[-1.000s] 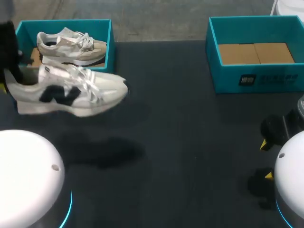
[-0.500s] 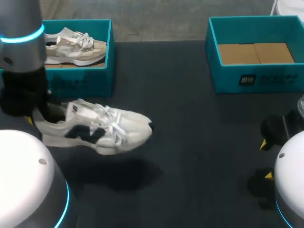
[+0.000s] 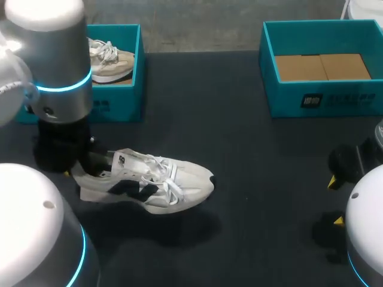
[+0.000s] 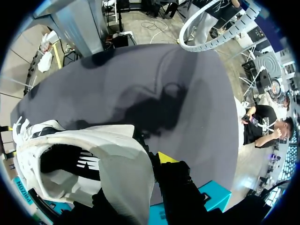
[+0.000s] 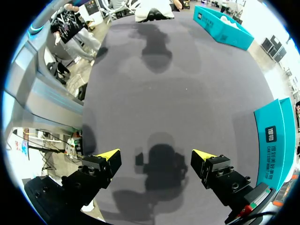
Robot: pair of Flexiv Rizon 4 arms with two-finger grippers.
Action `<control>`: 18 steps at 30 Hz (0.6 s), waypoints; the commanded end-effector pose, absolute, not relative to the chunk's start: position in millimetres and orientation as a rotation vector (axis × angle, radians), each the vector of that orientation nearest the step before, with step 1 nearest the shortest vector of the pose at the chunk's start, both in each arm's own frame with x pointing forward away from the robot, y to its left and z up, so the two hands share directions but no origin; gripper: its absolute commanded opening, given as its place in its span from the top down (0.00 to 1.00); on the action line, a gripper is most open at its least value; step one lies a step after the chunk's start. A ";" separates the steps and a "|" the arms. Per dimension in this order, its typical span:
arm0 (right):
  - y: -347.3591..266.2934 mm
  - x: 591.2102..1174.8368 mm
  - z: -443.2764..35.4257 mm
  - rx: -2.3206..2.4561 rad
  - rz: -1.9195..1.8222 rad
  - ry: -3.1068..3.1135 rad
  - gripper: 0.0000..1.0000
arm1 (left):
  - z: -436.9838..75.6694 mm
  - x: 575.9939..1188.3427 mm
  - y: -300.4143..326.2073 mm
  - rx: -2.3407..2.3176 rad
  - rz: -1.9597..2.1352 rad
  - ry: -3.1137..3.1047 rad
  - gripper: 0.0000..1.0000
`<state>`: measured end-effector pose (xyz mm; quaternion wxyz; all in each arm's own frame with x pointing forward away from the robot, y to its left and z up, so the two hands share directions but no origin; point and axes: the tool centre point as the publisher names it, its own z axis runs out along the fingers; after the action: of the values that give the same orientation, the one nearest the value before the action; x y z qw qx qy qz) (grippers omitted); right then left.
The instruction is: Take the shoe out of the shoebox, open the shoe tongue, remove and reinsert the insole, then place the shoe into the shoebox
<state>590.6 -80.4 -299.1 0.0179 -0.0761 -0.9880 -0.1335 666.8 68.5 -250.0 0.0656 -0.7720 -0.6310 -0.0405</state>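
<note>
A white sneaker [image 3: 152,182] with a dark side logo hangs just above the dark table, toe pointing right, casting a shadow below it. My left gripper [image 3: 76,169] is shut on its heel; in the left wrist view the gripper [image 4: 140,180] pinches the heel collar of the sneaker [image 4: 84,159], one yellow fingertip [image 4: 167,158] outside it. The left teal shoebox [image 3: 116,103] behind holds a second, beige shoe [image 3: 111,58]. My right gripper [image 3: 335,201] stands open at the front right; in its own view the gripper [image 5: 156,157] has nothing between its fingers.
A second teal shoebox [image 3: 317,100], cardboard lining its floor, stands at the back right, and its wall [image 5: 281,136] is close beside my right gripper. The sneaker [image 5: 152,11] and the left box [image 5: 222,28] lie far to the left of that gripper.
My left arm has carried the sneaker away from the left shoebox, forward and to the right, and lowered it toward the table. The right arm has not moved.
</note>
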 end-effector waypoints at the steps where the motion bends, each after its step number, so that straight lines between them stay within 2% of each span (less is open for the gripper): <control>1: -80.5 588.9 -299.6 -0.237 -0.412 -3.072 0.00 | -250.6 672.1 64.2 -2.319 -0.119 -1.898 1.00; 11: -80.5 588.9 -299.6 -0.237 -0.412 -3.072 0.00 | -250.6 672.1 64.2 -2.319 -0.119 -1.898 1.00; 18: -80.5 588.9 -299.6 -0.237 -0.412 -3.072 0.00 | -284.0 646.3 24.1 -2.316 -0.024 -1.860 1.00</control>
<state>590.6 -80.4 -299.1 0.0179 -0.0761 -0.9880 -0.1335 642.6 41.7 -268.0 0.0770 -0.7789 -0.6224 -0.0041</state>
